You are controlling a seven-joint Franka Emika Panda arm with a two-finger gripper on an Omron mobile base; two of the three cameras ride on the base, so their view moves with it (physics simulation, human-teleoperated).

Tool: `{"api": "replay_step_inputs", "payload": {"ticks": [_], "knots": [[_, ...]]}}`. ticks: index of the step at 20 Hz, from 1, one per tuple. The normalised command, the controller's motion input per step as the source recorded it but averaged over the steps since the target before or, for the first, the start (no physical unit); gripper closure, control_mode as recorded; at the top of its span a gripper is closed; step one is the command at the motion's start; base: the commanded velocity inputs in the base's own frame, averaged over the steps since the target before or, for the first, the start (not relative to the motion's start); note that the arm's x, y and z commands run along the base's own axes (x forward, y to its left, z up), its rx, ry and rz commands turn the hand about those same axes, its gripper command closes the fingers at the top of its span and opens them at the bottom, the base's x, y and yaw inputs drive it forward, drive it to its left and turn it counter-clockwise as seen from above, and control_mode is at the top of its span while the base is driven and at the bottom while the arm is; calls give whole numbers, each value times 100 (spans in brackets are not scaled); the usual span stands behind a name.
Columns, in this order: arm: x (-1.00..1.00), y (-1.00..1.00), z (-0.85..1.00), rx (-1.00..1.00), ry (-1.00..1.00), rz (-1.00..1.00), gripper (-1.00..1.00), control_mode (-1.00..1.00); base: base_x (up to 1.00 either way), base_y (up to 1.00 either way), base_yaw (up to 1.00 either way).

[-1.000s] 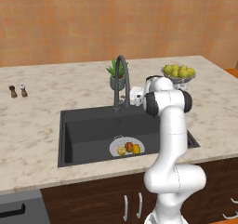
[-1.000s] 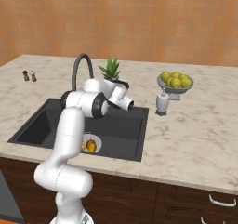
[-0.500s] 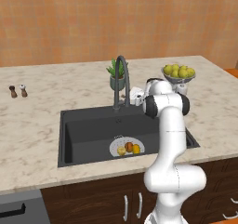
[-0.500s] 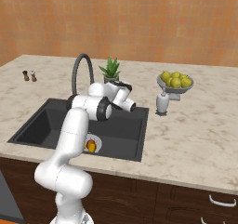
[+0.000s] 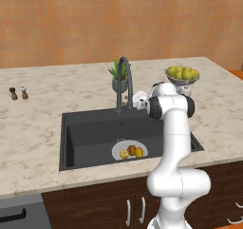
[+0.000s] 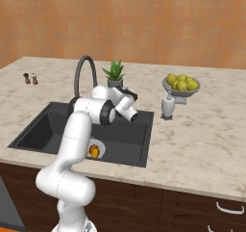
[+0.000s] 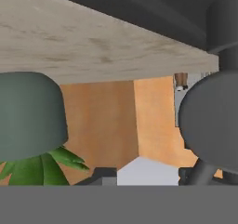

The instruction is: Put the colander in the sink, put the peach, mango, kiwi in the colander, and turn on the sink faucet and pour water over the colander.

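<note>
The colander (image 5: pixel 128 149) lies on the floor of the dark sink (image 5: pixel 85 133). In it are a yellowish fruit (image 5: pixel 124 154), a brownish one (image 5: pixel 132 149) and an orange one (image 5: pixel 139 152); I cannot tell which is the peach, mango or kiwi. The arm partly hides the colander (image 6: pixel 98 147) in the right base view. The sink faucet (image 5: pixel 124 81) arches over the basin's back edge. My gripper (image 5: pixel 139 99) hangs just right of the faucet's base, above the back rim. In the hand view its tips (image 7: pixel 145 174) stand apart with nothing between them, beside the faucet's dark base (image 7: pixel 211 121).
A potted plant (image 5: pixel 118 78) stands behind the faucet, close to the hand. A grey bowl of yellow-green fruit (image 5: pixel 182 74) sits at the back right, with a small white bottle (image 6: pixel 167 106) in front of it. Salt and pepper shakers (image 5: pixel 18 93) stand far left.
The hand has shifted slightly beside the faucet's base. The colander and the fruit lie where they were.
</note>
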Motion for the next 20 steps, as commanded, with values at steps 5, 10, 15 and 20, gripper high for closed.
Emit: {"api": "replay_step_inputs", "payload": {"ticks": [5, 10, 15, 20], "knots": [[15, -98, 10, 9, 0, -19, 100, -100, 0, 0, 0], [24, -100, 10, 8, 0, -19, 100, -100, 0, 0, 0], [32, -100, 10, 9, 0, -19, 100, -100, 0, 0, 0], [34, -100, 9, 13, 2, -16, 100, -100, 0, 0, 0]]}}
